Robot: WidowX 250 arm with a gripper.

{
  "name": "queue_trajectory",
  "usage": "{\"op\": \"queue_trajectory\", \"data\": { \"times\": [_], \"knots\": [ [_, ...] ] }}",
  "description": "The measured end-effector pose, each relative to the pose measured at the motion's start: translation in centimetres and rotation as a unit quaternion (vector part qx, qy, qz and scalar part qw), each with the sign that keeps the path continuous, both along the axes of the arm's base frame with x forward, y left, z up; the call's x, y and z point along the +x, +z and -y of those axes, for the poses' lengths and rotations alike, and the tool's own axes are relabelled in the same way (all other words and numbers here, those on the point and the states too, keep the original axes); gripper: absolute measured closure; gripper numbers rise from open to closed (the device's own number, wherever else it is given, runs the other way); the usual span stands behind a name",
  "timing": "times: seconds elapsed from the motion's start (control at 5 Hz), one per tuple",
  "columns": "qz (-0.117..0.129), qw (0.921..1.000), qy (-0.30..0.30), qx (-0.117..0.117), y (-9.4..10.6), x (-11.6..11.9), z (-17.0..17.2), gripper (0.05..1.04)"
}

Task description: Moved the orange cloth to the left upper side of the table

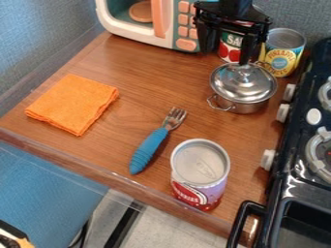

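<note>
Wood-grain bench (155, 72) w/ toy microwave (143, 39) along the back; orange cloth (72, 104) lies folded flat near the L edge, prob. so its layered corners give a decent grab. Black gripper (225, 57) hangs by the lidded steel pot (244, 87), fingers spread, tomato can visible btwn them, so nothing's pinched. Blue-handled fork (152, 147) sits R of the cloth, apart from it, so prob. won't snag. Next: go L, pinch cloth, shift toward upper L.

Black arm (234, 8) at the top edge, right of centre, fingers (246, 48) downward and apart
</note>
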State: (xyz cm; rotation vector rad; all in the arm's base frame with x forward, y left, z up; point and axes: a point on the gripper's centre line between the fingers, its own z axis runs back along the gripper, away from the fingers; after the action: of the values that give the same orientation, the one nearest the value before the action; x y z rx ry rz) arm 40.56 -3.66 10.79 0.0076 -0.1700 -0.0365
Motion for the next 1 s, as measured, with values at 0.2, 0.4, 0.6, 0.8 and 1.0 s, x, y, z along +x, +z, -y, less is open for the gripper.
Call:
{"op": "queue_trajectory", "data": {
  "times": [0.2, 0.4, 0.6, 0.8, 1.0],
  "knots": [
    [-0.022, 0.9998, 0.001, 0.000, -1.7, -0.4, 0.0, 0.083],
    [-0.042, 0.9984, 0.036, -0.009, -3.3, -2.6, -3.1, 0.083],
    [-0.040, 0.9963, 0.076, -0.008, -3.1, -5.7, -7.7, 0.083],
    [-0.046, 0.9965, 0.071, 0.001, -4.2, -9.3, -11.2, 0.083],
    [-0.048, 0.9968, 0.061, 0.020, -5.1, -11.6, -13.7, 0.083]
  ]
}}
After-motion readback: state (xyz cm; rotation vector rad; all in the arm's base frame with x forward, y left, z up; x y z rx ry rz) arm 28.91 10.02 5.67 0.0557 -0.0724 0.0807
